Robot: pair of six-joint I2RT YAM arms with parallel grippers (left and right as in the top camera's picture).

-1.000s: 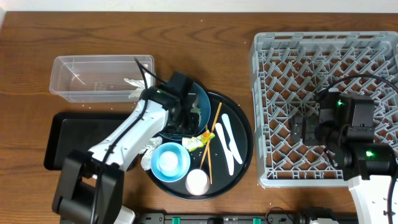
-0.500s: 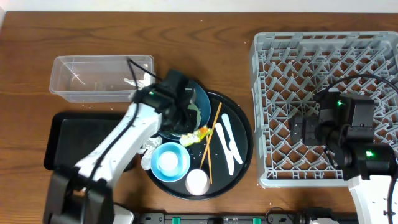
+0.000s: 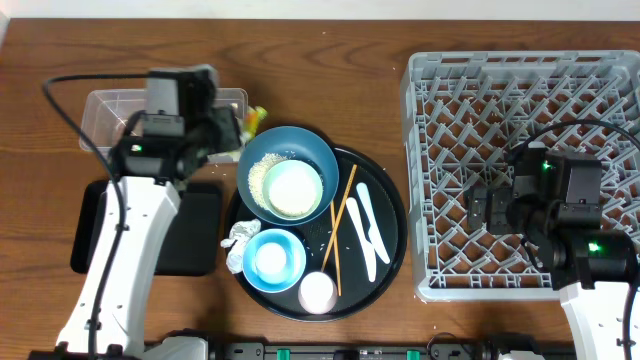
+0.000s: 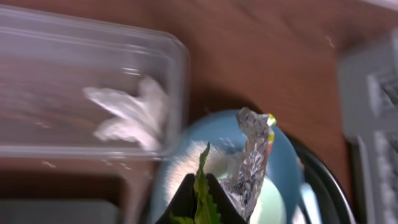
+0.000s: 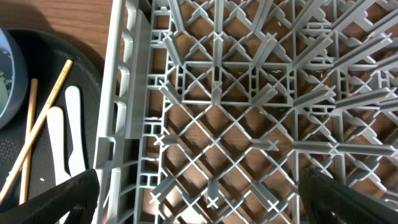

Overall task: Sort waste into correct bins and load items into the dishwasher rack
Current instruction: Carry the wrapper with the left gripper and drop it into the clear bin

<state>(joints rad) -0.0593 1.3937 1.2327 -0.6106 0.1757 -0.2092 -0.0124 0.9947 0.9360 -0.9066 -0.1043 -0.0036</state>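
My left gripper is shut on the yellow-green snack wrapper, held above the right end of the clear tub; in the left wrist view the wrapper sticks up between my fingers. A white tissue lies in the tub. The large blue dish holds rice grains and a pale-green bowl. My right gripper is open over the grey dishwasher rack, its floor empty below it.
The round black tray carries a light-blue bowl with a white cup, a pinkish cup, chopsticks and white utensils. A crumpled tissue lies at its left. The black rectangular tray lies under my left arm.
My left gripper has lifted the wrapper off the round tray and carried it up and left to the clear tub's right end. The right arm has not moved.
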